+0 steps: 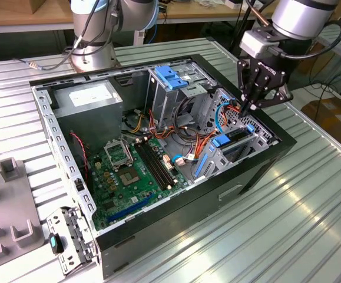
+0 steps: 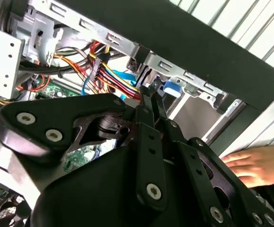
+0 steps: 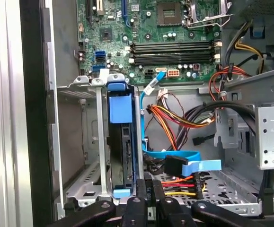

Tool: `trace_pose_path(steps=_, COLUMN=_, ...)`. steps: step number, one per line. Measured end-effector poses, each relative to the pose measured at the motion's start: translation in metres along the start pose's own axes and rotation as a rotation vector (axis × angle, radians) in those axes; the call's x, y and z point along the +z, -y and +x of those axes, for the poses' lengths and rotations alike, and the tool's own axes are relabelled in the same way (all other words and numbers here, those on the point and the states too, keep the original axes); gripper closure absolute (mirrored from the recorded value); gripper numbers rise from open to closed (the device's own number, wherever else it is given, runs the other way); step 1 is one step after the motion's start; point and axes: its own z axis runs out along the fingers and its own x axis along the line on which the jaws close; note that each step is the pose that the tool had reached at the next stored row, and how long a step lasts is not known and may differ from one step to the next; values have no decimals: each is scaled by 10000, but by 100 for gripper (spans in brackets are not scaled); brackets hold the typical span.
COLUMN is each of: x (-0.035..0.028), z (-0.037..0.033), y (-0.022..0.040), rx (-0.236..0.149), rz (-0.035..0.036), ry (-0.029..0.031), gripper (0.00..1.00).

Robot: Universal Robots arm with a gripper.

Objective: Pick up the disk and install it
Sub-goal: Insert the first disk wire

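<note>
you have the gripper (image 1: 247,109) down over the drive-bay corner of the open computer case (image 1: 176,219), at the exterior view's right. its two fingers are nearly closed with a small gap left between the tips, most likely stopped by something between them; the wrist views don't show clearly what. the disk (image 3: 120,109) stands on edge in a slot of the grey metal drive cage (image 3: 92,142), blue rail along its exposed edge, dark body below it. in the exterior view the disk (image 1: 234,140) sits low in that cage against the case's black wall. in the first wrist view the nearly closed fingertips lie just beside the disk's near end, next to its small blue tab (image 3: 121,192); you cannot tell whether they touch it. a flat blue data cable (image 3: 174,156) loops loose beside the disk, with a bundle of red, yellow and orange wires (image 3: 174,120) near it. the motherboard (image 1: 129,171) lies on the case floor, the grey power supply (image 1: 90,100) at the far corner. the case rests on a ribbed metal table (image 1: 288,236). a person's hand (image 2: 250,163) rests on that table outside the case wall.
</note>
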Motion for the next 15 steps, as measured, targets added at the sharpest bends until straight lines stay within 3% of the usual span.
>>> trace_pose_path(steps=3, x=17, z=5, y=-49, rx=0, rz=8, ry=-2, gripper=84)
trace_pose_path(steps=7, x=46, z=39, y=-89, rx=-37, rz=142, ry=33, gripper=84)
trace_pose_path(steps=10, x=63, z=57, y=-92, rx=-269, rz=163, ry=61, gripper=84)
trace_pose_path(steps=11, x=83, z=111, y=-129, rx=-549, rz=178, ry=86, gripper=84)
trace_pose_path(steps=12, x=146, z=163, y=-140, rx=-546, rz=198, ry=88, gripper=84)
trace_pose_path(steps=15, x=164, z=176, y=-141, rx=-546, rz=198, ry=88, gripper=84)
